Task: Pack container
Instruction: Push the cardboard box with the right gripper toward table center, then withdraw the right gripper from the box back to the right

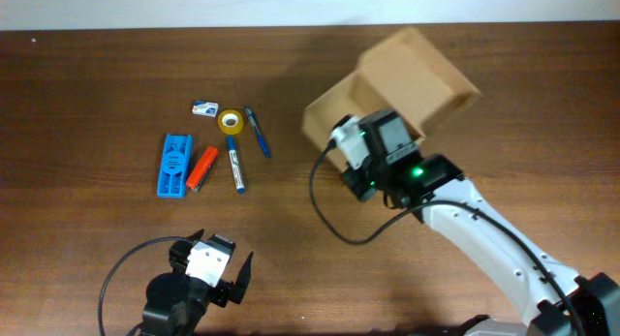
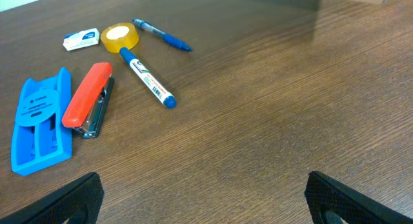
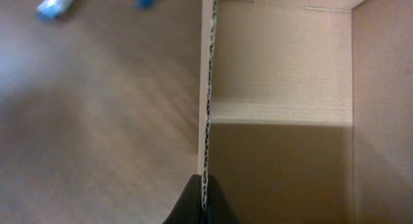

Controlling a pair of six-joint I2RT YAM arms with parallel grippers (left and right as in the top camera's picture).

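The container point(image 1: 417, 70), a tan cardboard box, stands at the back right of the table with its flap lid raised. My right gripper point(image 1: 341, 152) is at its near left corner. In the right wrist view this gripper point(image 3: 204, 185) is shut on the thin corrugated edge of the container's side wall point(image 3: 208, 88), and the bare inside point(image 3: 277, 69) shows to the right. My left gripper point(image 1: 223, 249) hovers near the table's front edge. Its fingers point(image 2: 77, 198) stand wide apart over bare wood, with nothing between them.
Stationery lies at the left of the table: a blue plastic holder point(image 1: 174, 165), an orange stapler point(image 1: 201, 168), a blue-capped marker point(image 1: 235, 169), a yellow tape roll point(image 1: 231, 122), a blue pen point(image 1: 257, 132) and a white eraser point(image 1: 203, 108).
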